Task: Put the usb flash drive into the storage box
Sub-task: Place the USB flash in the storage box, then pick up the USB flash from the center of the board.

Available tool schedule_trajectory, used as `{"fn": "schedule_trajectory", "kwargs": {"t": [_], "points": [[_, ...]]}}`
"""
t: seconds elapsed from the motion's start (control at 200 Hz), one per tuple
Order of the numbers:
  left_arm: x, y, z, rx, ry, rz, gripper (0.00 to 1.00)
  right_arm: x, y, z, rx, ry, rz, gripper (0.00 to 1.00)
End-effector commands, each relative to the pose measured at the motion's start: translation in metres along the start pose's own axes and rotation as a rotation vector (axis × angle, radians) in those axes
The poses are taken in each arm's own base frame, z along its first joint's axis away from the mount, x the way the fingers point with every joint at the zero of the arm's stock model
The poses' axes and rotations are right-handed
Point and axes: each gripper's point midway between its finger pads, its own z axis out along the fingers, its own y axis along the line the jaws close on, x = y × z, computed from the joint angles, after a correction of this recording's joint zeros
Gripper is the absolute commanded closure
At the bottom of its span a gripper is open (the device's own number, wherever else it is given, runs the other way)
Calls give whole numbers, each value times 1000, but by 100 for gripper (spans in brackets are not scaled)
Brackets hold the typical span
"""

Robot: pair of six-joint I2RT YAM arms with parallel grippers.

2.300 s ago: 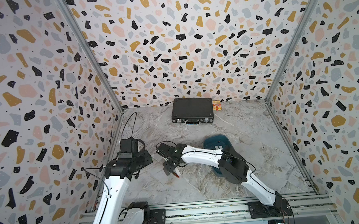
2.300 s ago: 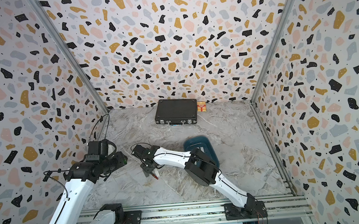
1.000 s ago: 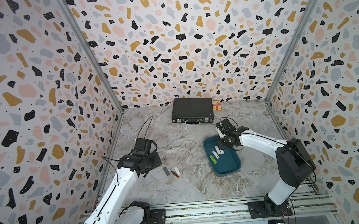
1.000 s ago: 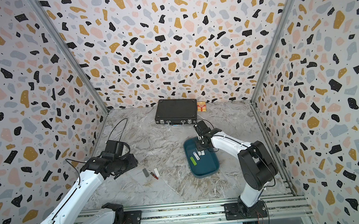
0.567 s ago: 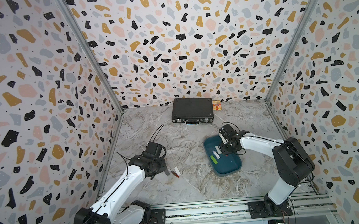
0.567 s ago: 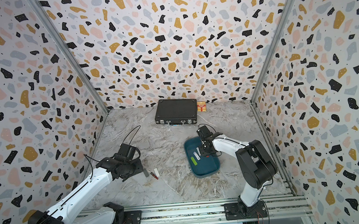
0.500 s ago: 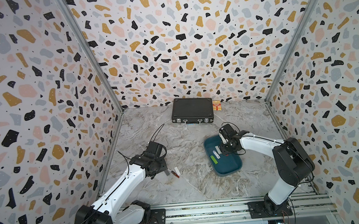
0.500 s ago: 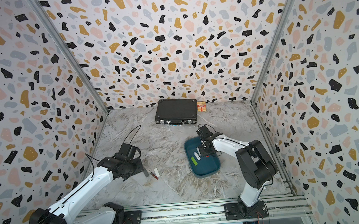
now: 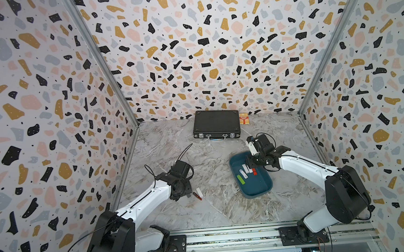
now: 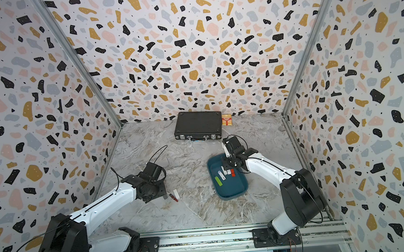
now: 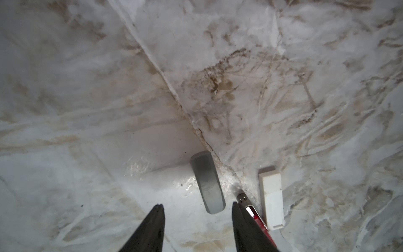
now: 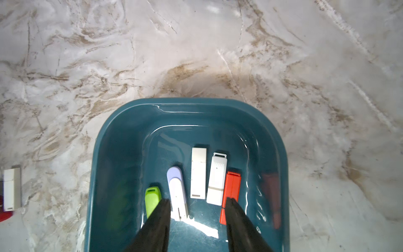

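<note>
While lying on the table (image 9: 216,210), grey flash drive (image 11: 207,183): seen just ahead, lengthwise toward the jaw gap.
Left gripper (image 11: 197,205): partly spread, nothing held, nearer.
Right gripper (image 12: 198,200): spread, nothing held, over storage box (image 9: 261,187), right of centre.

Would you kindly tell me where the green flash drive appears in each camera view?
In a top view: green flash drive inside the storage box, on its left-arm side.
In a top view: drive in the same place.
Left wrist: not in it.
Right wrist: in the box, beside the lilac-capped drive.
Shared landmark: the box's teal rim.
</note>
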Motion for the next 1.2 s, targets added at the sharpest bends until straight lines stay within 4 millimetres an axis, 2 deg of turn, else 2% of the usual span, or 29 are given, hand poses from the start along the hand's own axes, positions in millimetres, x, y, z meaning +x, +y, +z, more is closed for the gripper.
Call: {"fn": "schedule_trajectory", "kwargs": {"t": [0.0, 0.41, 0.631, 0.756, 0.906, 1.036, 1.121, 1.191], "points": [[0, -2, 9, -13, -9, -3, 48, 2, 0, -6, -9, 1, -10, 54], [10, -2, 36, -56, 34, 21, 55, 5, 5, -4, -35, 11, -14, 56], [15, 0, 43, -74, 54, 30, 69, 6, 7, -4, -47, 15, -11, 57], [12, -1, 38, -71, 44, 30, 78, 5, 7, -4, -48, 11, -11, 57], [2, -11, 18, -26, 16, 39, 84, 4, 8, -6, -55, 5, -9, 57], [-9, -24, -18, 16, -46, 59, 84, -2, 9, -13, -54, -16, -33, 58], [-13, -49, -48, 98, -93, 75, 84, -10, -3, -19, 6, -47, -44, 58], [-11, -80, -71, 198, -124, 95, 84, -17, -13, -23, 9, -74, 3, 59]]}}
